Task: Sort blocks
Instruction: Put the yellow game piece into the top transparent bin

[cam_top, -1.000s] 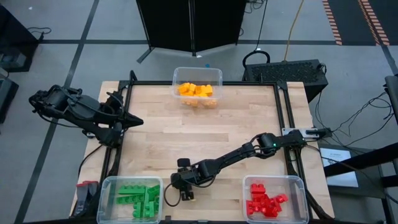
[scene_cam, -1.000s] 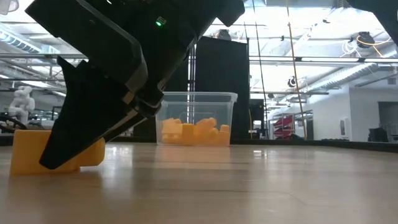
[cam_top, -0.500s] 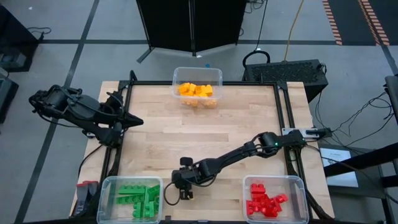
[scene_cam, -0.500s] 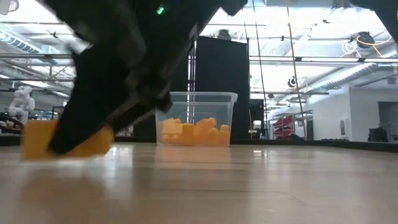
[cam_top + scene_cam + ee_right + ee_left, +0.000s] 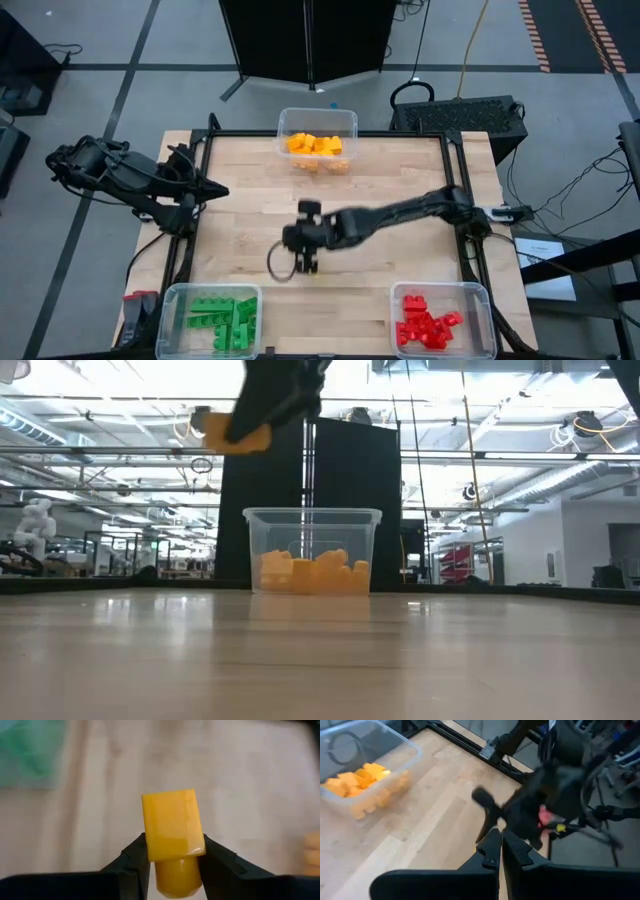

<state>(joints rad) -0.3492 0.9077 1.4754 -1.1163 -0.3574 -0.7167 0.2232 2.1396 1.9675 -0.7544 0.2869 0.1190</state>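
Blocks: I see three piles, each in its own clear bin. The yellow-orange blocks [image 5: 316, 147] sit in the bin at the far edge [image 5: 285, 122], the green blocks [image 5: 223, 320] in the near left bin [image 5: 172, 295], and the red blocks [image 5: 427, 327] in the near right bin [image 5: 480, 295].
Table: my wooden table [image 5: 250, 220] holds all three bins at its edges.
Right arm: I have it stretched over the middle of the table. My right gripper [image 5: 303, 262] is up in the air above the wood.
Left arm: it waits at the left edge of the table. My left gripper [image 5: 218, 190] has its two fingers pressed together, with nothing in them.
Held block: one yellow-orange block [image 5: 173, 824] sits between my right fingers [image 5: 135, 857]. They pinch it from both sides, and most of it sticks out past the tips. In the low view this block [image 5: 232, 434] is high above the table.
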